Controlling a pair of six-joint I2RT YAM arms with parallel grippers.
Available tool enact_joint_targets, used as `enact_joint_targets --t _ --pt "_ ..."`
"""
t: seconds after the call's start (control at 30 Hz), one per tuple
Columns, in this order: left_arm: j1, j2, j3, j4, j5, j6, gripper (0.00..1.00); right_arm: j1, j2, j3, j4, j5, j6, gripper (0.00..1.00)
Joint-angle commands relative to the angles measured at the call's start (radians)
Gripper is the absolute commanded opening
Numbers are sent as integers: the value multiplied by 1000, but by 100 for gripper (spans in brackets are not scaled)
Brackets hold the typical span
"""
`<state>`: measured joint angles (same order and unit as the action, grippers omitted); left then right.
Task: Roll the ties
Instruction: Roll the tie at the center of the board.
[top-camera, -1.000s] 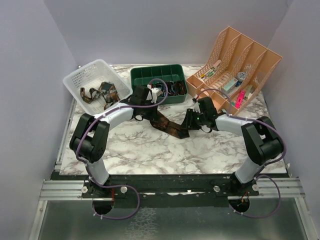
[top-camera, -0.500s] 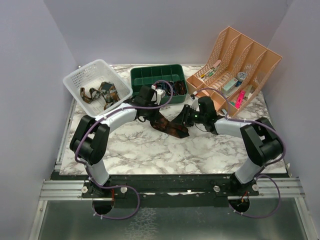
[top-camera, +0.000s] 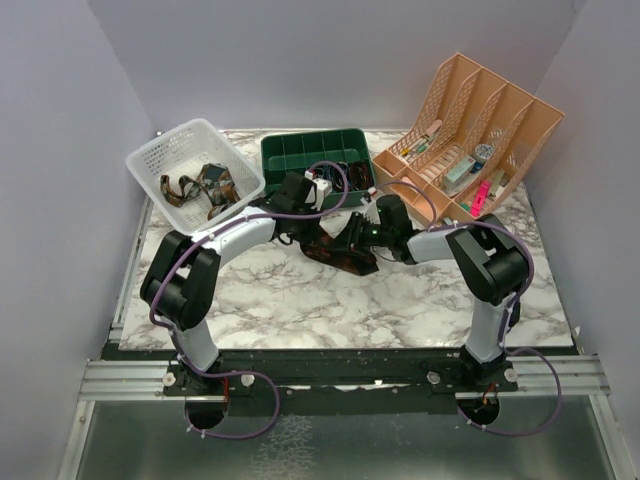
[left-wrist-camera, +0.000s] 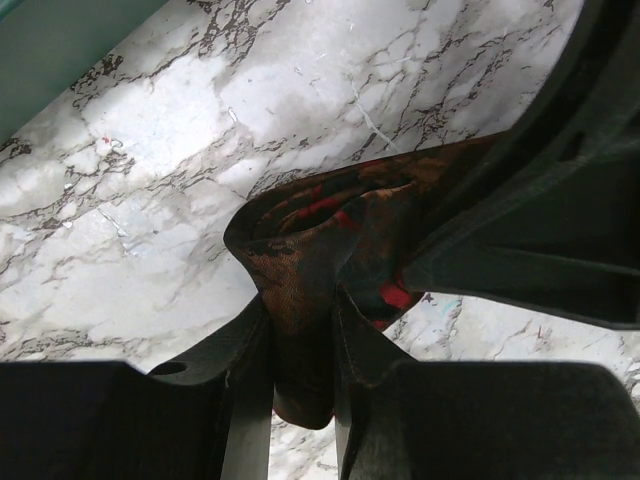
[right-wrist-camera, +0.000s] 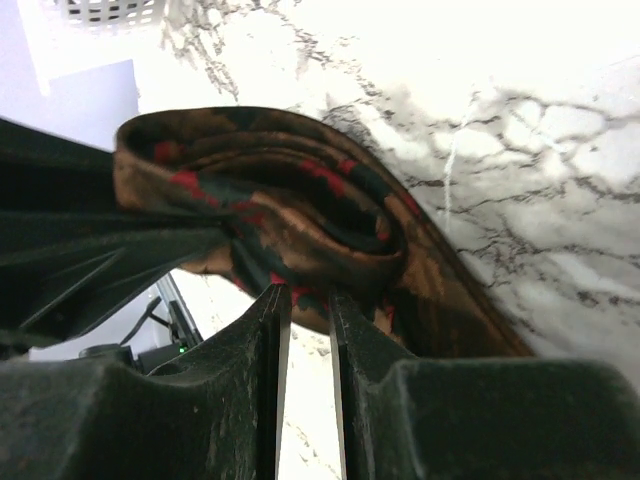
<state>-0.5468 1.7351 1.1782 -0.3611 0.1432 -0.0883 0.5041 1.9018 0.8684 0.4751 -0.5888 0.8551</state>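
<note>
You see tie (left-wrist-camera: 300, 270): woven cloth, fine-ribbed, dull brown with red flecks, faint sheen. Desk (top-camera: 300, 300): smooth marble-look top, semi-gloss. Your left pincer (left-wrist-camera: 300, 350): matt black plastic. Basket (top-camera: 165, 140): white plastic mesh. Tray (top-camera: 300, 140): green plastic.

So the tie (left-wrist-camera: 300, 270) is dark brown with red-orange splotches, table (top-camera: 300, 300) is white marble with grey veins, basket (top-camera: 165, 150) white, tray (top-camera: 310, 137) dark green, file rack (top-camera: 500, 110) peachy orange, cables (top-camera: 276, 398) purple.
</note>
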Motion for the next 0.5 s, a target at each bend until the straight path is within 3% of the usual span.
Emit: enact_joint_targets --t 0.0,0.2,0.47 --pt "-11 -39 18 -23 -8 -11 31 4 66 26 0 4 -9 27" --pt "-12 -56 9 12 114 -68 49 4 76 9 3 14 -14 27" --pt "-12 -67 -41 84 200 -139 54 2 31 -28 15 39 -9 28"
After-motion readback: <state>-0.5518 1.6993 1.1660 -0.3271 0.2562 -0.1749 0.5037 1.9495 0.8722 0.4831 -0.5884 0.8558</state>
